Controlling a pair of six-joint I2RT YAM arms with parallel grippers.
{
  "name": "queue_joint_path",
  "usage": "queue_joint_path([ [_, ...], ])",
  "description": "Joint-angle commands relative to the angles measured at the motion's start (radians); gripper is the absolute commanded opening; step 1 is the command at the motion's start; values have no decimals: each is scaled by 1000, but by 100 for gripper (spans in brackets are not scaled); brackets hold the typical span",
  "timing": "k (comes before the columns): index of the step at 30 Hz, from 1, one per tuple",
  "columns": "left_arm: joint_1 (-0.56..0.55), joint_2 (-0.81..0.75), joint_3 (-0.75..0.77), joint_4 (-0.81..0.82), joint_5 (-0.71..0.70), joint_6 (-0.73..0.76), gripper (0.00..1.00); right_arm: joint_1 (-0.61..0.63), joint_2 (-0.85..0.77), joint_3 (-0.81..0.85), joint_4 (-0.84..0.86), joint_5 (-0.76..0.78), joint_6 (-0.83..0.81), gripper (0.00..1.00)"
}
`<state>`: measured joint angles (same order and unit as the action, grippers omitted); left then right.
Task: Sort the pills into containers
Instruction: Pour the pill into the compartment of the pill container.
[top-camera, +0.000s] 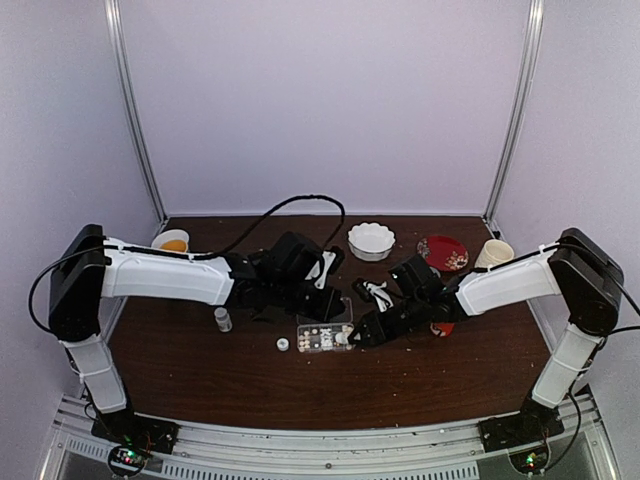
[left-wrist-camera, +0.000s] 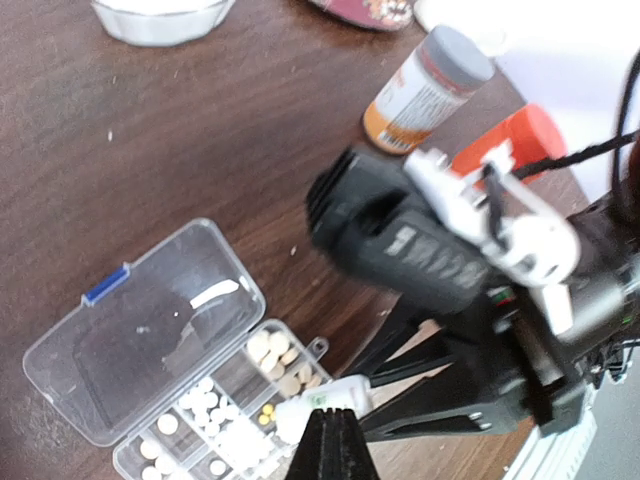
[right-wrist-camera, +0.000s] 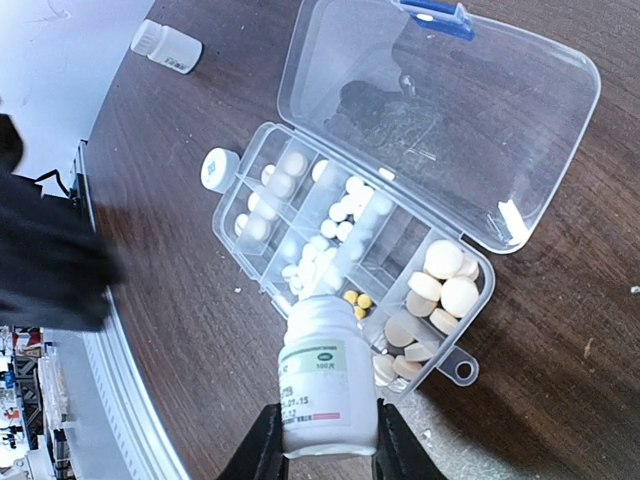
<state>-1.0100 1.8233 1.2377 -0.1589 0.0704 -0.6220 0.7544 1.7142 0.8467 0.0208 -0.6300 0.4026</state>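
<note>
The containers are one clear organizer box (right-wrist-camera: 262, 262) with its lid (right-wrist-camera: 440, 110) folded open, also seen from above (top-camera: 320, 338). Pills (right-wrist-camera: 350, 205) lie in several compartments: small white ones in the middle, larger pale ones (right-wrist-camera: 445, 285) at one end, a few yellow ones (right-wrist-camera: 357, 299). My right gripper (right-wrist-camera: 325, 445) is shut on a small white bottle (right-wrist-camera: 328, 385), tipped with its mouth over the middle compartments. My left gripper (left-wrist-camera: 332, 445) is shut and empty, hovering just above that bottle (left-wrist-camera: 325, 402) and the organizer (left-wrist-camera: 130, 455).
A second small white bottle (right-wrist-camera: 167, 45) and a loose white cap (right-wrist-camera: 220, 168) lie left of the organizer. An orange bottle with a grey cap (left-wrist-camera: 425, 90), a white bowl (top-camera: 371, 240), a red plate (top-camera: 442, 252) and two cups (top-camera: 493, 253) (top-camera: 172, 241) stand farther back.
</note>
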Motion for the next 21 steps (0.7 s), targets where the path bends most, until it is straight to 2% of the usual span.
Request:
queue_joint_path([
  [1,-7,-5,-27,110,36,-12,0,-4,-16,25,-8,25,-17,0],
  [8,-31,125,-32,145,102,-58,0,-4,-10,29,-13,35,-21,0],
  [21,-30,-26,-2,24,-47,-7,0,-3,-33,49,-79,58,-39,0],
])
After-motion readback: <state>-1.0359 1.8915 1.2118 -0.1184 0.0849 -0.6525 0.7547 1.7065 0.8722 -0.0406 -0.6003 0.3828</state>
